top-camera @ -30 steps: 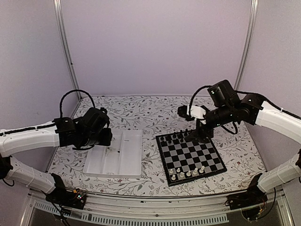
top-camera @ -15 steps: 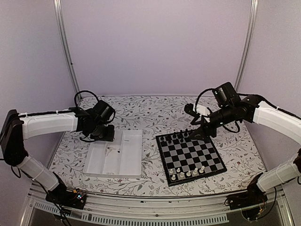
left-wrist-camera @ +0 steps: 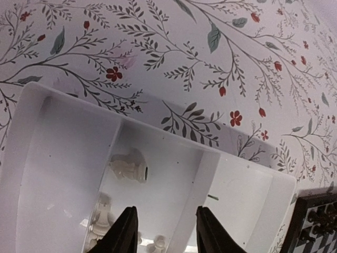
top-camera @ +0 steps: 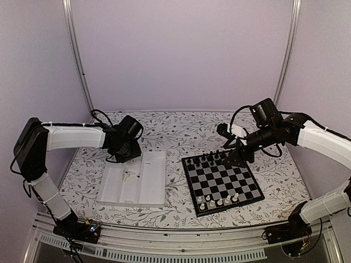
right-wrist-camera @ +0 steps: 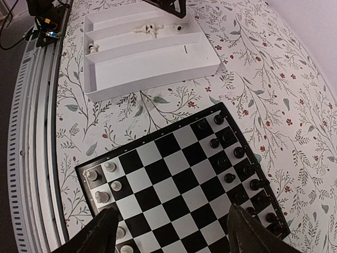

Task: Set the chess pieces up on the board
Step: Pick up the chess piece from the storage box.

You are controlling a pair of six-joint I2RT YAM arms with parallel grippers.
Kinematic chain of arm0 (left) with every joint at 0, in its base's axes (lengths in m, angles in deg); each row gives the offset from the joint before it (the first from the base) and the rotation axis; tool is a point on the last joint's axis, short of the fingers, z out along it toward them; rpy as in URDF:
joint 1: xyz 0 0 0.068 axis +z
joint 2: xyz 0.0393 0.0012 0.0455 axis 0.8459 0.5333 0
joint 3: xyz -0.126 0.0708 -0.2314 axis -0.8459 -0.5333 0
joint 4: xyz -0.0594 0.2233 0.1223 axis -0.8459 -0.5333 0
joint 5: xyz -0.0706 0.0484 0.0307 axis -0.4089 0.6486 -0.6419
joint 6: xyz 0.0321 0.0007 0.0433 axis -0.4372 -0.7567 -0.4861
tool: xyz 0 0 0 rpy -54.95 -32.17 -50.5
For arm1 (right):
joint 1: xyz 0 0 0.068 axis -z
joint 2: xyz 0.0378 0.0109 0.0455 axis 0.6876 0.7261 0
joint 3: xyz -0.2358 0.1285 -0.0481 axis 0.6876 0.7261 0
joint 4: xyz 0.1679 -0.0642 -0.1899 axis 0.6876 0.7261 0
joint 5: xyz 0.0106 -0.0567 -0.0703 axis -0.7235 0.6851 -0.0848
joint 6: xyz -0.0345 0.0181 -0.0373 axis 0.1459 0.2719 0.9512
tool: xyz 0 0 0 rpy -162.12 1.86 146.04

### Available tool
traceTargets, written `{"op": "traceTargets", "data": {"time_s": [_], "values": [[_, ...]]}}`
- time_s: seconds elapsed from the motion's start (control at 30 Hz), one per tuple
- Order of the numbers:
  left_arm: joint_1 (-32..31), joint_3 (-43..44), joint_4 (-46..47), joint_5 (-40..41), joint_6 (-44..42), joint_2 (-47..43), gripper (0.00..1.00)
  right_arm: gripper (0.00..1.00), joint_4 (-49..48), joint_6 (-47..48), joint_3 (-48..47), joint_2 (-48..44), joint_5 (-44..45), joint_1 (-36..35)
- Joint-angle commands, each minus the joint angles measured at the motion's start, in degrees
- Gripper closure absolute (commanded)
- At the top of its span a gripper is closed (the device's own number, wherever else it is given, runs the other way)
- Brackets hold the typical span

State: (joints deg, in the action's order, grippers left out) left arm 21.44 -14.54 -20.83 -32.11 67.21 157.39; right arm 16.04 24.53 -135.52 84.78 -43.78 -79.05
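The board (top-camera: 222,181) lies right of centre, with black pieces (top-camera: 204,159) along its far rows and several cream-white pieces (top-camera: 218,201) along its near edge. It also shows in the right wrist view (right-wrist-camera: 184,179). My right gripper (top-camera: 233,158) hovers open and empty over the board's far right corner. My left gripper (top-camera: 129,149) is open and empty above the far left end of the white tray (top-camera: 134,181). In the left wrist view, cream-white pieces (left-wrist-camera: 128,168) lie loose in a tray compartment just ahead of my fingertips (left-wrist-camera: 126,232).
The white compartment tray (left-wrist-camera: 205,174) sits left of the board on the flowered tablecloth. Metal frame posts (top-camera: 77,55) stand at the back corners. The table's near edge carries a rail (top-camera: 164,241) with the arm bases.
My left arm has swung right and away from the near edge, bringing its gripper over the tray's far end. My right gripper has shifted slightly over the board's far corner.
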Motion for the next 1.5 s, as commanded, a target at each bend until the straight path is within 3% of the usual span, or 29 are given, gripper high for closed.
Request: {"op": "traceTargets", "data": {"time_s": [0.0,0.33,0.7,0.9,1.17,1.47], "values": [[1.5,-0.6,2.2,1.0,9.5,1.0,0.6,0.26,-0.2,-0.2,1.6,-1.7,-1.6,-0.2],[3.7,2.6,-2.3,-1.3,15.7,7.3,0.61,0.26,-0.9,-0.1,2.5,-1.2,-2.2,-0.2],[5.7,3.5,-1.1,-2.3,17.3,10.8,0.62,0.26,-1.9,-0.2,4.7,-1.2,-2.9,-0.2],[6.2,4.7,-0.9,-2.8,15.9,12.8,0.64,0.26,-2.1,-0.1,5.4,-0.9,-3.5,-0.1],[5.8,5.6,-1.1,-4.1,10.1,13.9,0.74,0.27,-2.0,0.0,5.5,-0.8,-4.0,-0.2],[5.3,0.7,-2.2,-4.3,6.1,10.9,0.82,0.28,-1.7,0.0,5.0,-0.6,-4.4,-0.2]]}}
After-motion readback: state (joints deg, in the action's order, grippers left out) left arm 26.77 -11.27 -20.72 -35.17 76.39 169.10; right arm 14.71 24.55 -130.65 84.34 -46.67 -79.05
